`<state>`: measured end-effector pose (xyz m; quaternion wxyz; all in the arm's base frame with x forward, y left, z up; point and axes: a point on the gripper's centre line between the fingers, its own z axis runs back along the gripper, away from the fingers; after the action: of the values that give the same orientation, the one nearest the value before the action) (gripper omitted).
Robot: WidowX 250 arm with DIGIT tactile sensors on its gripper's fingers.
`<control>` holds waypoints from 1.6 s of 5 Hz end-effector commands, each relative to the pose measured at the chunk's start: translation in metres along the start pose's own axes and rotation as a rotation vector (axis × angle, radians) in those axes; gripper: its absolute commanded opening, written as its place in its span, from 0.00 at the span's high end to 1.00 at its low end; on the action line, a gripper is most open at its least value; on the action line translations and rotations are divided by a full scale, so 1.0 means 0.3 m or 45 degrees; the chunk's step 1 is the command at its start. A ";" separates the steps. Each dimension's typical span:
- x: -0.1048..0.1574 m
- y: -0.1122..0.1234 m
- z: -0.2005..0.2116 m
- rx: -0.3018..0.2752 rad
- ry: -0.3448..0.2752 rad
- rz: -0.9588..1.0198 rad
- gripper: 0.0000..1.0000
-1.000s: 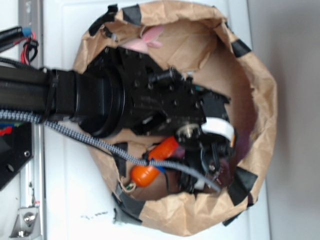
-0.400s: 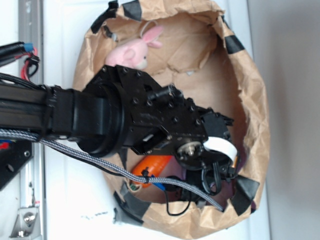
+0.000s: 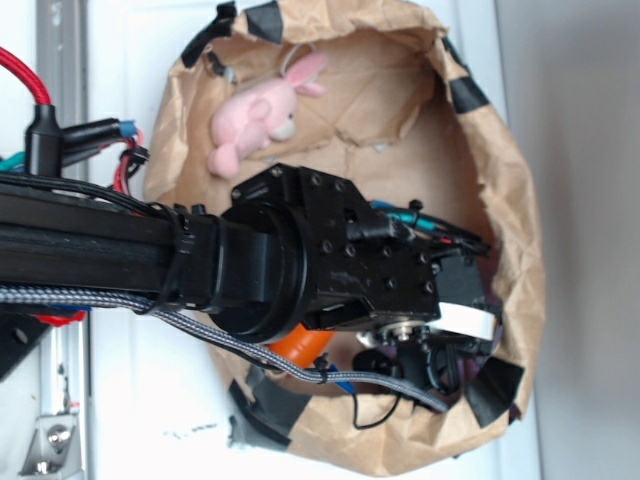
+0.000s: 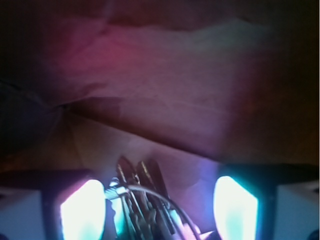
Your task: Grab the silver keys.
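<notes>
1. Brown paper lines the bowl-shaped bag (image 3: 520, 250) that fills the exterior view. Since the earlier exterior pictures the arm has slid toward the lower right of that frame, and the pink plush rabbit (image 3: 255, 118), half covered a second ago, now lies fully exposed at the upper left of the bag.
2. The orange carrot (image 3: 298, 346), which showed most of its length a second ago, is now only a sliver under the wrist at lower centre, so the tool head sits over the lower right corner of the bag.
3. The gripper (image 4: 157, 200) has its two glowing fingers (image 4: 82, 210) standing well apart, released, at the bottom edge of the wrist view.
4. The silver keys (image 4: 142, 192) lie between those fingers, nearer the left one, at lower centre of the wrist view on the paper. I judge the approach is largely done and closing is what remains.
5. The keys look like a few thin, dark-toned metal blades fanned upward with a pale wire loop crossing them. They are dim and blurred, tinted by the glow, and their shine is hard to make out.
</notes>
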<state>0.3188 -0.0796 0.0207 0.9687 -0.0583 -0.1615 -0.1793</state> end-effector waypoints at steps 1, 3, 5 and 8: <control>0.011 0.018 0.070 -0.021 -0.022 0.078 1.00; -0.014 0.089 0.141 0.004 -0.010 0.226 1.00; -0.030 0.163 0.295 -0.062 -0.019 0.378 1.00; -0.070 0.123 0.502 -0.233 -0.041 0.399 1.00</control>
<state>0.2691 -0.0105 0.1429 0.9748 -0.1762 -0.1329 -0.0336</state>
